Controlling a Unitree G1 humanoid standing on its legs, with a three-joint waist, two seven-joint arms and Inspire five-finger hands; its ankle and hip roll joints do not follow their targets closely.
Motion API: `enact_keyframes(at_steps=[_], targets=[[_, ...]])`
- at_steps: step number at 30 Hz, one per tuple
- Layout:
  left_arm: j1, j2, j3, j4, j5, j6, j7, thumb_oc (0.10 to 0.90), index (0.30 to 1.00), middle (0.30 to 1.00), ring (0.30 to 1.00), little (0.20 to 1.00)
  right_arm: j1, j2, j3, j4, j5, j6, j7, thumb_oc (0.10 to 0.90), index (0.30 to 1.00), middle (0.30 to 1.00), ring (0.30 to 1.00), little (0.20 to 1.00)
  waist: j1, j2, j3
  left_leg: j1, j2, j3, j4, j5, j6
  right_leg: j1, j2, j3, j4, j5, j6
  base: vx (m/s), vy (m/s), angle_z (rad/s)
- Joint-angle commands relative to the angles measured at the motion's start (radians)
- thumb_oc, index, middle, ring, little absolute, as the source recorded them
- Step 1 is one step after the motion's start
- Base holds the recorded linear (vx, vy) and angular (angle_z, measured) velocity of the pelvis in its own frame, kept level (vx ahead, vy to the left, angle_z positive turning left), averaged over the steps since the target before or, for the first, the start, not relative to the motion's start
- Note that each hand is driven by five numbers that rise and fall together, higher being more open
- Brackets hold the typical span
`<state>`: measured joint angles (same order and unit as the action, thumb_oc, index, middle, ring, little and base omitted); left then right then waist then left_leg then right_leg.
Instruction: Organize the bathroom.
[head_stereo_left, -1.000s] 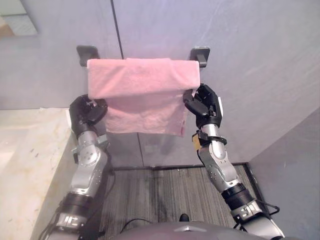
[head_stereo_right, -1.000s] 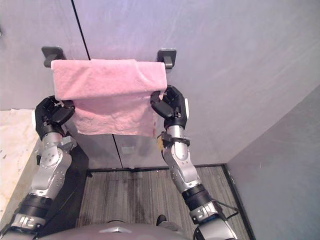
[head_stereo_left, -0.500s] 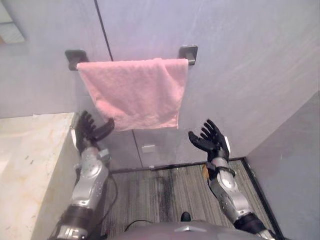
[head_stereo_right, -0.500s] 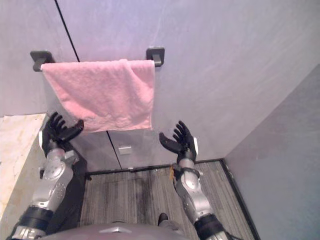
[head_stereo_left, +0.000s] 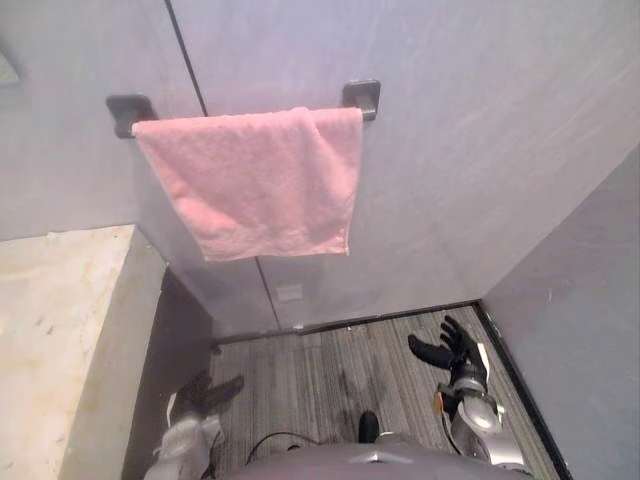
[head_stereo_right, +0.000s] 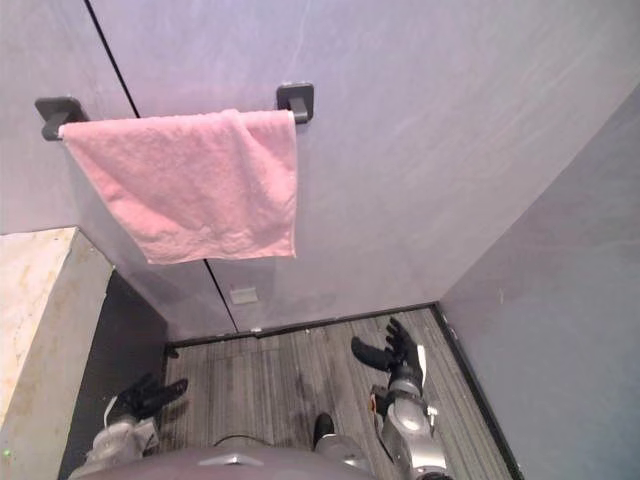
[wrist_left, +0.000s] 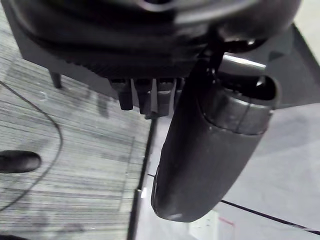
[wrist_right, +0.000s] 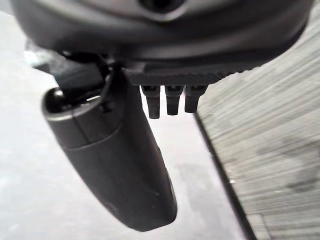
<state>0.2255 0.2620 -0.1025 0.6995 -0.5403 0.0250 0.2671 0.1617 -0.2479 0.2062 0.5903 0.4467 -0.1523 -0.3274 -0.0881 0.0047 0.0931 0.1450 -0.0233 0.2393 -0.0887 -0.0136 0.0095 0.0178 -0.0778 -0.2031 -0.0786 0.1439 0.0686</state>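
Observation:
A pink towel (head_stereo_left: 255, 180) hangs folded over a dark wall rail (head_stereo_left: 360, 98), spread between the rail's two brackets, its lower edge free. My left hand (head_stereo_left: 205, 393) is lowered, well above the floor near the counter's dark side, fingers spread and empty. My right hand (head_stereo_left: 450, 350) is lowered, well above the floor at the right, also open with nothing in it. In the wrist views the left hand (wrist_left: 205, 150) and the right hand (wrist_right: 120, 165) show straight fingers with only floor and wall past them.
A pale stone counter (head_stereo_left: 60, 330) stands at the left with a dark side panel (head_stereo_left: 180, 350). Grey walls close the back and right. The striped grey floor mat (head_stereo_left: 330, 370) lies below the towel.
Both hands have let go of the towel and dropped down, still well above the floor, fingers opened. The towel now hangs alone on the rail. The camera has shifted.

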Motion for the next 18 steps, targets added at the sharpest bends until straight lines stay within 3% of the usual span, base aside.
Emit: enact_keyframes(at_steps=[1,5,8,11,12,16,17,18], targets=[[-0.078,0.022,0.04,0.08,0.025,-0.078,-0.087,0.8,0.9,0.9,0.9,0.9,-0.075,-0.006,-0.044,0.002,0.02,-0.042,0.035,0.8,0.9,0.9,0.9,0.9,-0.018,0.024,0.034,-0.04,-0.021,-0.001,0.001,-0.024,0.006,0.003,-0.014,-0.044,0.085,-0.163,0.122,-0.15,0.053,-0.04],[-0.097,0.017,0.027,0.231,0.028,-0.048,-0.138,0.8,0.9,0.9,0.9,0.9,-0.09,0.003,-0.041,0.14,0.002,-0.075,0.089,0.8,0.9,0.9,0.9,0.9,-0.004,0.022,0.05,-0.072,0.0,0.018,0.001,-0.003,-0.009,-0.02,-0.04,-0.126,0.083,-0.142,0.138,-0.3,-0.007,-0.19],[-0.135,0.014,0.029,0.358,-0.006,0.008,-0.156,0.8,0.9,0.9,0.9,0.9,-0.134,0.017,-0.025,0.241,0.003,-0.075,0.129,0.8,0.9,0.9,0.9,0.9,0.016,0.037,0.065,-0.105,0.024,0.034,0.001,0.018,-0.008,-0.053,-0.045,-0.17,0.199,-0.208,0.127,-0.48,-0.022,-0.55],[-0.174,0.017,0.025,0.475,0.035,0.035,-0.208,0.8,0.9,0.9,0.9,0.9,-0.156,0.025,-0.03,0.334,-0.003,-0.068,0.154,0.8,0.9,0.9,0.9,0.9,0.014,0.064,0.065,-0.133,0.057,0.034,0.001,0.034,0.0,-0.101,-0.027,-0.1,0.442,-0.29,0.117,-0.47,-0.035,-0.09],[-0.192,0.018,0.017,0.504,0.05,0.047,-0.221,0.8,0.9,0.9,0.9,0.9,-0.16,0.022,-0.029,0.364,0.002,-0.068,0.163,0.8,0.9,0.9,0.9,0.9,0.011,0.069,0.059,-0.161,0.07,0.034,0.001,0.038,-0.002,-0.108,0.0,-0.051,0.537,-0.312,0.122,-0.41,-0.043,0.27],[-0.218,0.007,0.002,0.539,0.047,0.081,-0.218,0.8,0.9,0.9,0.9,0.9,-0.189,0.024,-0.024,0.46,0.011,-0.05,0.201,0.8,0.9,0.9,0.9,0.9,0.03,0.05,0.028,-0.268,0.069,0.015,0.001,0.05,-0.007,0.013,0.078,0.047,0.521,-0.375,0.123,-0.39,-0.103,0.42],[-0.22,0.005,-0.003,0.541,0.073,0.087,-0.22,0.8,0.9,0.9,0.9,0.9,-0.202,0.027,-0.017,0.481,0.02,-0.04,0.204,0.8,0.9,0.9,0.9,0.9,0.041,0.037,0.021,-0.297,0.058,-0.006,0.001,0.052,-0.007,0.062,0.087,0.068,0.452,-0.397,0.108,-0.36,-0.209,0.5],[-0.227,0.006,-0.037,0.552,0.084,0.093,-0.222,0.8,0.9,0.9,0.9,0.9,-0.197,0.039,-0.01,0.479,0.026,-0.028,0.195,0.8,0.9,0.9,0.9,0.9,0.059,0.032,0.01,-0.34,0.066,-0.053,0.001,0.088,-0.03,0.127,0.125,0.084,0.374,-0.48,0.068,-0.41,-0.234,0.42]])
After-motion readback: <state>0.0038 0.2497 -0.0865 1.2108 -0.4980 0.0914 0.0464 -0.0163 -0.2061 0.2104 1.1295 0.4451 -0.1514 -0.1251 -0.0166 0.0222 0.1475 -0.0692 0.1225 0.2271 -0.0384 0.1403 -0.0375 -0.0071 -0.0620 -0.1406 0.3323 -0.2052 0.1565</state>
